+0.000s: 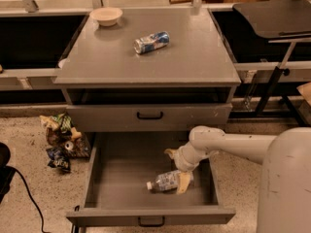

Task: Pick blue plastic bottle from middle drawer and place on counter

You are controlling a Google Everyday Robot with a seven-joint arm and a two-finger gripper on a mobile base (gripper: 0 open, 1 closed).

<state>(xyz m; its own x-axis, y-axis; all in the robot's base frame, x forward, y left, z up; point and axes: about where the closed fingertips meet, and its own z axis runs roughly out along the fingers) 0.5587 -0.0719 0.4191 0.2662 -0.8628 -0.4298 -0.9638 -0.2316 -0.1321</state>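
The blue plastic bottle (pixel 166 181) lies on its side in the open middle drawer (pixel 121 178), white cap pointing left. My gripper (pixel 175 171) is inside the drawer at the bottle's right end, open. One tan finger (pixel 183 182) rests against the bottle's base and the other finger (pixel 169 153) points up and back, away from the bottle. The counter (pixel 184 52) is the grey cabinet top above.
A crushed blue-and-silver can (pixel 151 41) and a pale bowl (pixel 106 16) sit on the counter. The shallower drawer (pixel 149 115) above is shut. Snack wrappers (pixel 60 140) lie on the floor at left. A black stand (pixel 277 28) is at right.
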